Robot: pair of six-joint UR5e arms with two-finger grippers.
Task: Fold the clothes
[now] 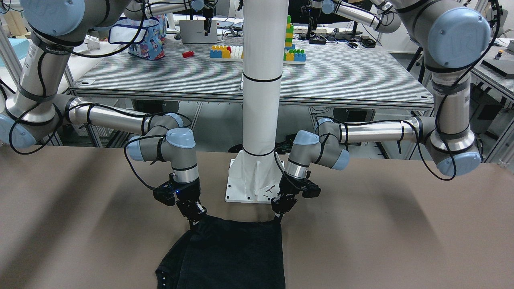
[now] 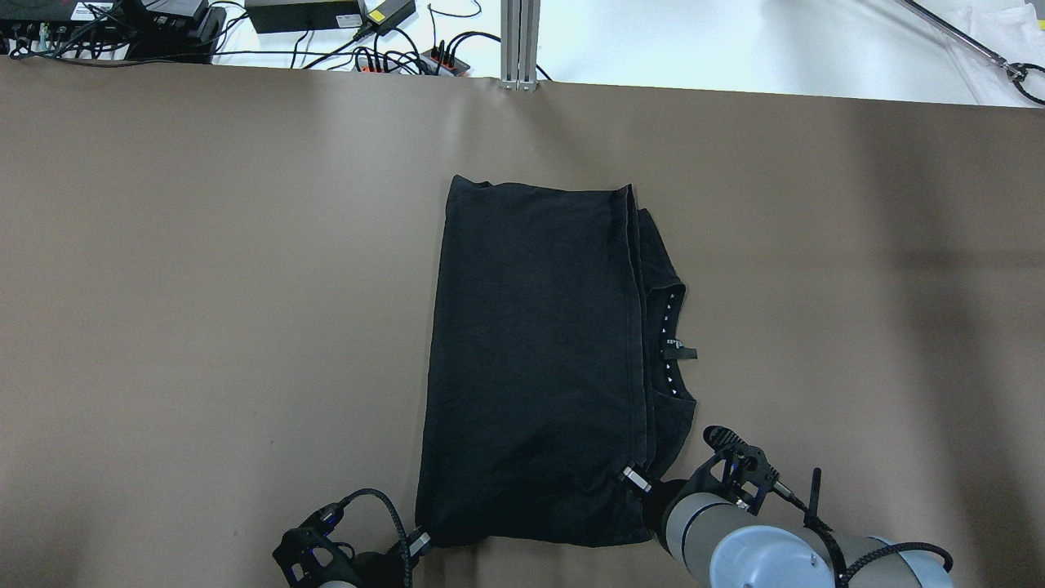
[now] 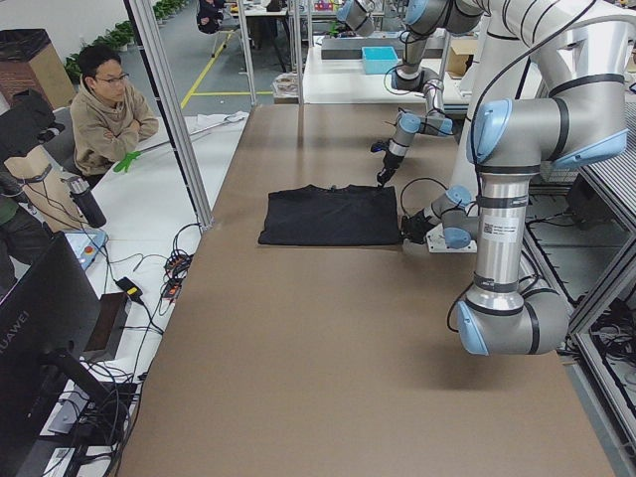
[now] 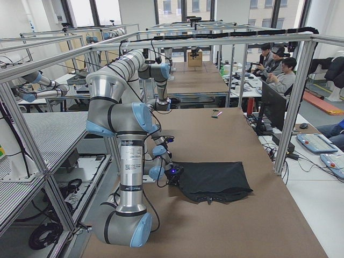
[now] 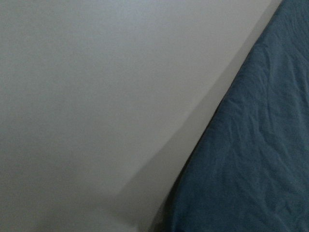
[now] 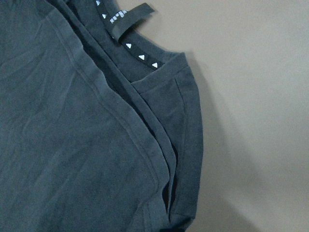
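The black garment (image 2: 531,359) lies flat in the middle of the brown, matte surface (image 2: 204,286). It is folded into a long rectangle, with its short ends at 12 and 6 o'clock in the overhead view. The cloth is thin, soft knit with a dull finish and fine, shallow wrinkles. A stitched hem runs straight down the edge of the top layer on the 3 o'clock side.

Lower layers stick out from under that edge in a stepped, slightly wavy stack. They end in a curved ribbed neckband (image 6: 164,79) printed with a row of small white triangles (image 6: 141,57). A narrow dark loop label (image 6: 130,21) lies across the neckband.

The left gripper (image 2: 418,539) sits at the garment's 7 o'clock corner. Its slim metal-tipped fingers are drawn together on the hem. The right gripper (image 2: 633,477) is at the 5 o'clock corner, and its fingers are likewise pinched on the hemmed edge of the top layer. At both corners the cloth is held slightly above the surface.

In the front-facing view, the smooth cylindrical white pole (image 1: 263,80) rises from a flat, bolted base plate (image 1: 241,188). The plate stands just beyond the held edge, between the two wrists.
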